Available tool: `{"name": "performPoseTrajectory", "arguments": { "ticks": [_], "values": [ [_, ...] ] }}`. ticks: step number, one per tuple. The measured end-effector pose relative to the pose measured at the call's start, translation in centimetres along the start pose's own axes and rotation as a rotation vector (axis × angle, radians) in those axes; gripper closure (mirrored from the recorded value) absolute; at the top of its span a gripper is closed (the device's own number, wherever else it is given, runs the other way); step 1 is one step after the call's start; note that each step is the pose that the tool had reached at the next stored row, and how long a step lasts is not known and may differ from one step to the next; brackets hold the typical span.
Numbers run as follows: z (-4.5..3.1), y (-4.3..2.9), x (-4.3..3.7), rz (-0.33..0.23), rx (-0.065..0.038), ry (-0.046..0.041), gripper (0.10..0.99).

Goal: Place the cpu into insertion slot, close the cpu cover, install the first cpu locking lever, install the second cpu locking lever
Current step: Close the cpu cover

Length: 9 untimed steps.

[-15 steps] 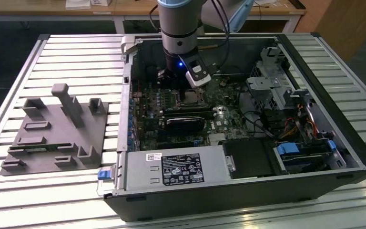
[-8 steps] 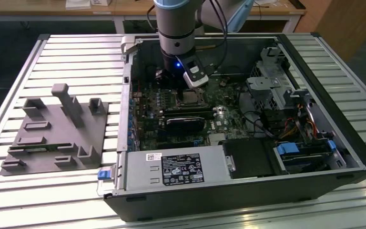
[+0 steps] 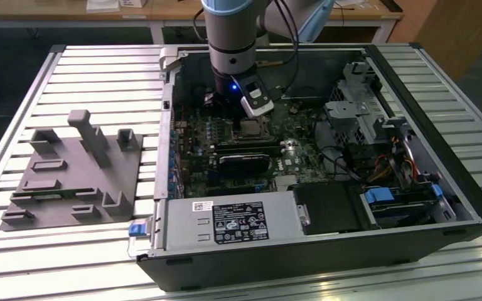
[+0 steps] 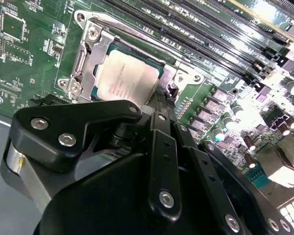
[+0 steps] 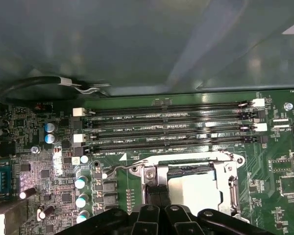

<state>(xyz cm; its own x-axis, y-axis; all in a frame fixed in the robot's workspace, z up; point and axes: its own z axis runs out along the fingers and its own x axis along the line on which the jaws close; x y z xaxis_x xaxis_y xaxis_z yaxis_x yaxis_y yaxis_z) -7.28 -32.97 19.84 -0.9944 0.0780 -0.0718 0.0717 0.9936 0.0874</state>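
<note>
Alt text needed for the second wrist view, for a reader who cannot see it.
The silvery cpu lies framed by the metal cpu cover, which is down flat on the green circuit board. The black gripper looms in the foreground, its tip at the cover's edge beside the cpu; long memory slots run behind.

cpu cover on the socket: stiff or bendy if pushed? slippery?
Probably stiff under a flat push: the cpu cover looks like a pressed metal frame lying around the cpu. Its shiny bare metal likely lets contact slide. Being thin with a cut-out window, it may flex if pried at one corner.
</note>
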Motion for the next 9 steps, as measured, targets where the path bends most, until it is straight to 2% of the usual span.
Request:
{"name": "performPoseTrajectory", "arguments": {
  "ticks": [9],
  "values": [
    [0.04,0.02,-0.13,0.0,0.0,0.0022,0.98]
  ]
}}
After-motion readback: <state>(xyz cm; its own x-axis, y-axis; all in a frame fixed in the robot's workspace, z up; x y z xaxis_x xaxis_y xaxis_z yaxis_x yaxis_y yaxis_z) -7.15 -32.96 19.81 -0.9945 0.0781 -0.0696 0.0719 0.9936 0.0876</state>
